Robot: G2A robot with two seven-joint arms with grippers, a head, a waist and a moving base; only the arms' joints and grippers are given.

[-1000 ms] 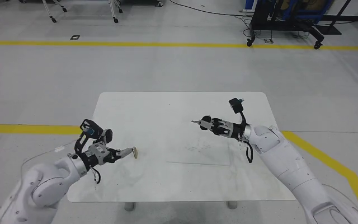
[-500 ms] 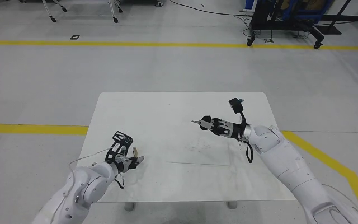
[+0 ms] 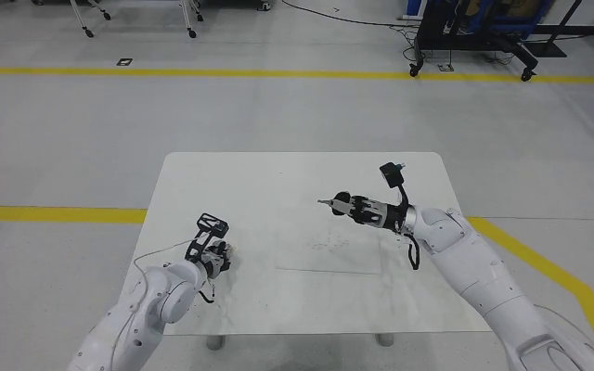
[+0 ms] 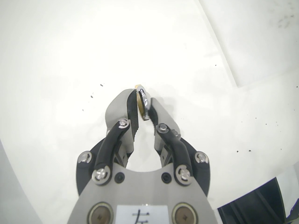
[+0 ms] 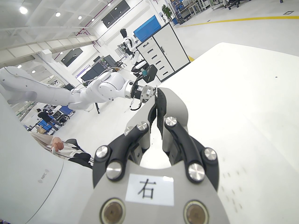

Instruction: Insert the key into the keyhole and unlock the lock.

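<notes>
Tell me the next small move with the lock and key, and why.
Probably lift the left gripper and turn the lock toward the key: the lock sits clamped, far across the table from the key in the right gripper.

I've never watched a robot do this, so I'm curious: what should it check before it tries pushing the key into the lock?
1. The lock is clamped in the left gripper: ok.
2. The key is clamped in the right gripper: ok.
3. The keyhole is turned toward the key: cannot tell.
4. Key and lock are brought close together: not ok, they are well apart across the table.
5. The lock is lifted off the table: cannot tell.
</notes>
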